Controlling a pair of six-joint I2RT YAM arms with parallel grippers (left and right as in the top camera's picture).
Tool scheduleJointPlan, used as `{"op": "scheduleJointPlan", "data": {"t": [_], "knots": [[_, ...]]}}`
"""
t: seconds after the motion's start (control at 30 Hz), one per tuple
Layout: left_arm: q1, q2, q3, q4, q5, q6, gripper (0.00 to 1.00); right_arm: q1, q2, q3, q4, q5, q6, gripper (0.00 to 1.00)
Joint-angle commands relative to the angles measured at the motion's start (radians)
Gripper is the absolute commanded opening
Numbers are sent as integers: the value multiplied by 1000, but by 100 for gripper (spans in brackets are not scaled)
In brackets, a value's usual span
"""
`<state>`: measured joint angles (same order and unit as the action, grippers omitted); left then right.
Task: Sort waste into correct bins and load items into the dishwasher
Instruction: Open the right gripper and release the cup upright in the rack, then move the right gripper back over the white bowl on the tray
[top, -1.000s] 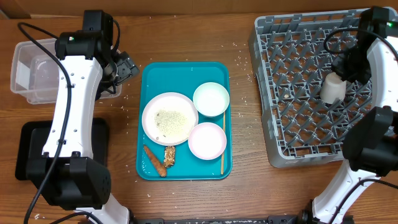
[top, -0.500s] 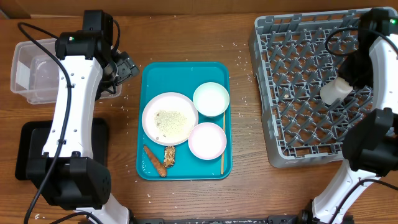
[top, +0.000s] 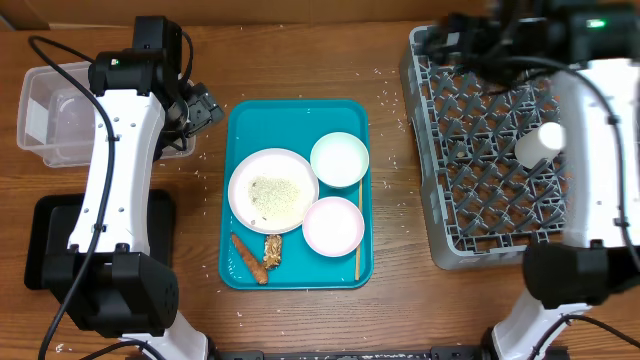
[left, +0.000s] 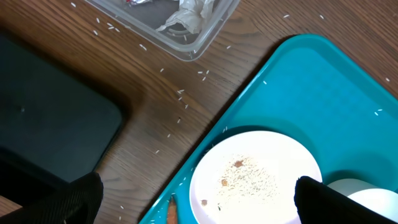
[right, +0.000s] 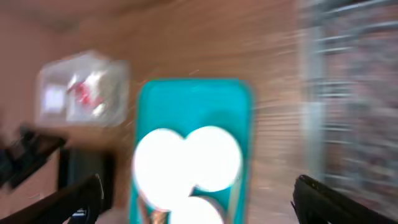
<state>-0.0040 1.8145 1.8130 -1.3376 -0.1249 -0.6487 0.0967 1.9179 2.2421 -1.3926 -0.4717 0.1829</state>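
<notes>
The wooden bench (top: 300, 50) carries everything. The grey dish rack (top: 480, 180) stands to the right of the teal tray (top: 298, 108), a strip of bare wood between them. The black tray (top: 50, 250) lies well to the left of the teal tray, toward the robot. The clear tub (top: 45, 115) sits left of the teal tray, at its far end.

The left pincer (left: 199, 202) hangs between the tub and the teal tray's far left corner. Its fingers are spread wide, with nothing in them and touching nothing. The right pincer (right: 199, 202) shows in a smeared wrist view, fingers far apart and empty.

On the teal tray, the flat plate (top: 272, 190) lies at the left. One bowl (top: 340, 159) sits at the right and a second bowl (top: 333, 226) nearer the robot. The small cup (top: 537, 143) lies in the rack, far right of the teal tray.

The napkin (left: 189, 14) is in the tub. The carrot stick (top: 247, 258) and brown chunk (top: 273, 250) lie on the teal tray's near left corner. Rice grains (top: 272, 192) cover the plate's middle, and more are scattered on the bench around the teal tray.
</notes>
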Motion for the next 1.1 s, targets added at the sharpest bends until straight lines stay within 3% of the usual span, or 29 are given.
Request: {"op": "scheduleJointPlan", "data": {"t": [0.0,0.1,0.27,0.43,0.83,1.07], "knots": [[5,-3,17,1,-16,-2,100,121,46,2,34,-66,-24,100],[5,-3,17,1,-16,-2,100,206,92,2,76,62,-5,99],[5,-3,17,1,-16,-2,100,314,189,2,110,290,141,95],[5,-3,17,1,-16,-2,100,404,277,2,113,346,237,85],[5,-3,17,1,-16,-2,100,549,430,2,106,582,449,85],[5,-3,17,1,-16,-2,100,558,482,2,112,587,510,82]]}}
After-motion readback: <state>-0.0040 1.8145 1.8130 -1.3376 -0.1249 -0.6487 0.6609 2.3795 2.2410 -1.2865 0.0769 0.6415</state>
